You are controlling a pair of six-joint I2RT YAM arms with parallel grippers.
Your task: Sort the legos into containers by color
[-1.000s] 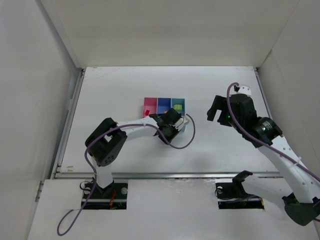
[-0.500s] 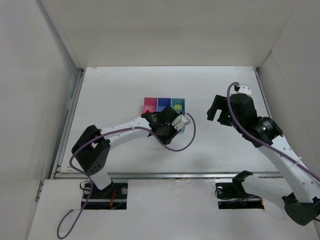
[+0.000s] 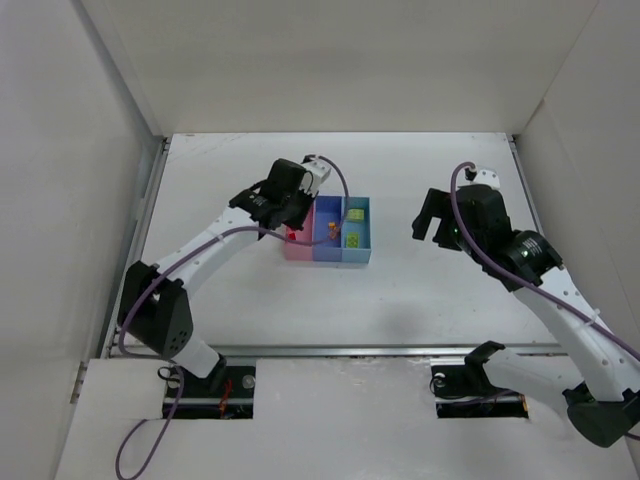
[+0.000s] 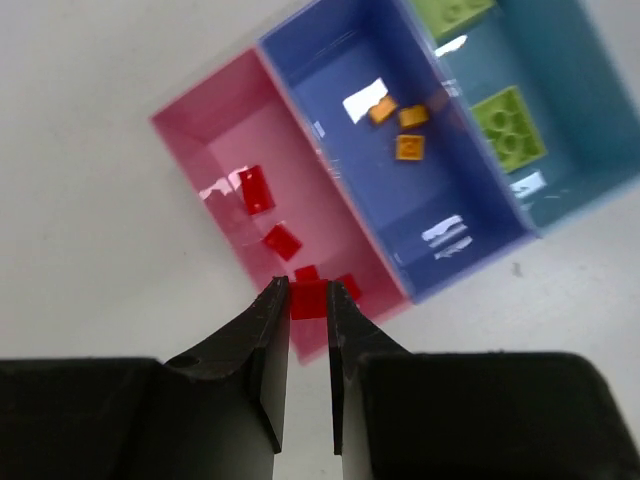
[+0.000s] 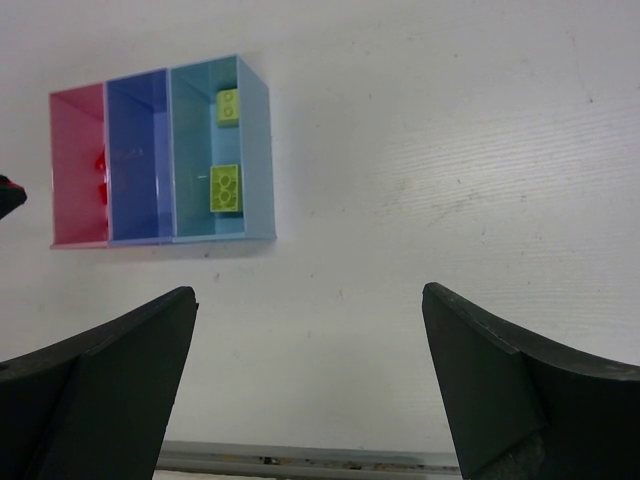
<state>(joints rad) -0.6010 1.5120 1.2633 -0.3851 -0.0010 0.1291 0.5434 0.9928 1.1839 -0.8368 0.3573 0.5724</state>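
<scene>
Top external: left arm (image 3: 200,245) stretched long on a diagonal, wrist over the containers (image 3: 345,258). Right arm (image 3: 540,270) bent and raised, well right of the row. Right gripper (image 5: 308,300) gapes wide, nothing in it. Left gripper (image 4: 308,288) pinches one red lego (image 4: 308,300) above an end of the pink bin (image 4: 290,150). Orange bricks (image 4: 408,147) lie in the blue-violet bin (image 4: 340,60), yellow-green bricks (image 4: 508,125) in the light blue bin (image 4: 570,150).

Three bins (image 5: 160,240) side by side on the table (image 3: 240,290). Bricks (image 4: 400,115) lie in each. My left gripper (image 4: 309,296) hangs over the left bin, a brick (image 4: 309,300) between its tips. My right gripper (image 5: 308,300) sits well right.
</scene>
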